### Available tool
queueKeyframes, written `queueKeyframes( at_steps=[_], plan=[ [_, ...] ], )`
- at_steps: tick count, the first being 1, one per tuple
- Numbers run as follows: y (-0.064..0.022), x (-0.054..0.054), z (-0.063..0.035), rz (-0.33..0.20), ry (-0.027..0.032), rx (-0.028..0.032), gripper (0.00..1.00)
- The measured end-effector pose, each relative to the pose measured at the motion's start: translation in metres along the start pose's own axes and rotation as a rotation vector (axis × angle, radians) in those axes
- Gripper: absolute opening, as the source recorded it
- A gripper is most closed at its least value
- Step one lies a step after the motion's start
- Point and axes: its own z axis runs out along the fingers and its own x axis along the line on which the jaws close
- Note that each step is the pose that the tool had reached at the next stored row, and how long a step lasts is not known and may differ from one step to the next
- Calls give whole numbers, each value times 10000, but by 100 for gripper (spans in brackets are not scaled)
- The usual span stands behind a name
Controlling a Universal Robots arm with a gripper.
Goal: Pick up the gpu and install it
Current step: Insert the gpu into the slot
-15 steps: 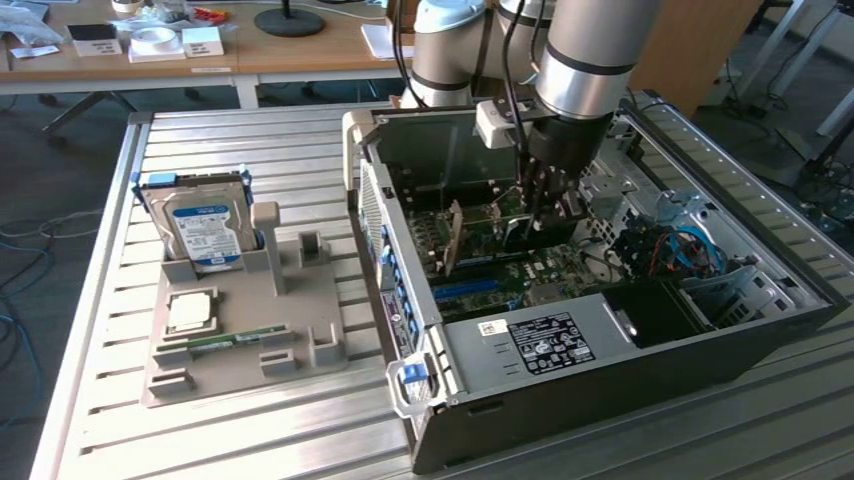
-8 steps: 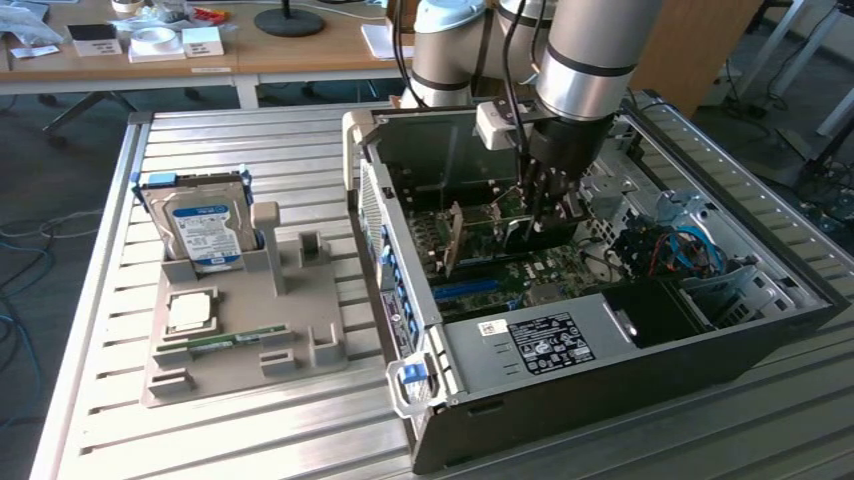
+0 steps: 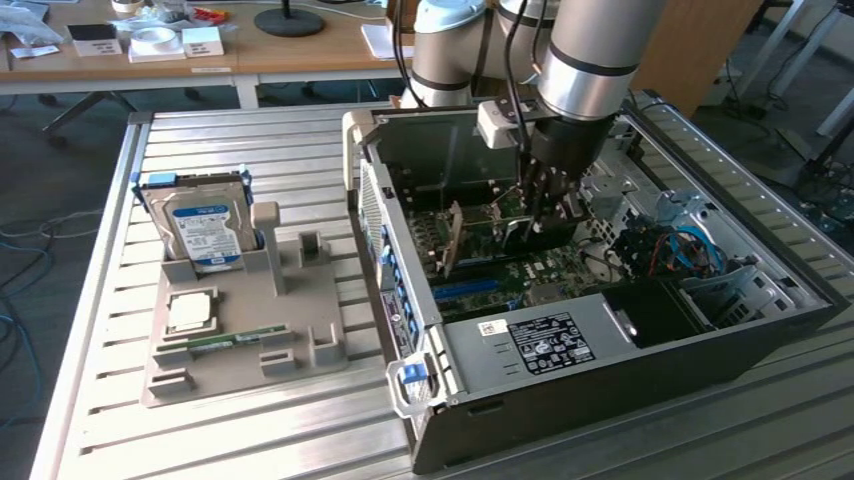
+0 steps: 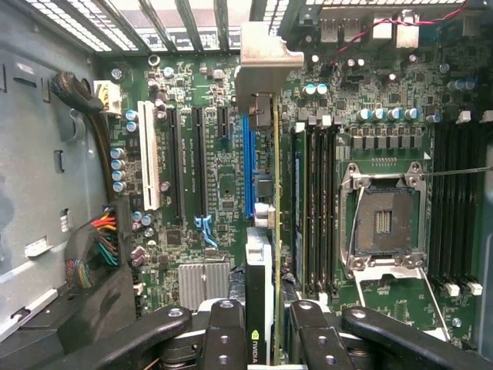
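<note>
The gpu (image 4: 265, 231) shows edge-on in the wrist view, a thin dark card with a silver bracket at its far end. It stands upright over the blue slot (image 4: 248, 154) of the green motherboard (image 4: 216, 185); I cannot tell whether it is seated. My gripper (image 4: 266, 339) is shut on the gpu, with black fingers (image 4: 223, 339) on either side of its near end. In the exterior view, the gripper (image 3: 545, 215) reaches down into the open computer case (image 3: 601, 380), with the gpu (image 3: 497, 215) under it.
On the exterior view's left a grey holder (image 3: 300, 350) carries a silver hard drive (image 3: 200, 230), a square chip (image 3: 187, 312) and a narrow memory stick (image 3: 234, 338). Inside the case lie an empty processor socket (image 4: 381, 220), cable bundles (image 4: 92, 247) and a labelled power supply (image 3: 547, 340).
</note>
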Motion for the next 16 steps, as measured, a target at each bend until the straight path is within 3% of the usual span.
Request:
queueKeyframes(
  at_steps=[2,10,16],
  plan=[
    [-6,0,-1,1,7,-74,27],
    [-16,-1,0,8,16,-272,27],
    [-15,0,1,6,14,-282,27]
  ],
)
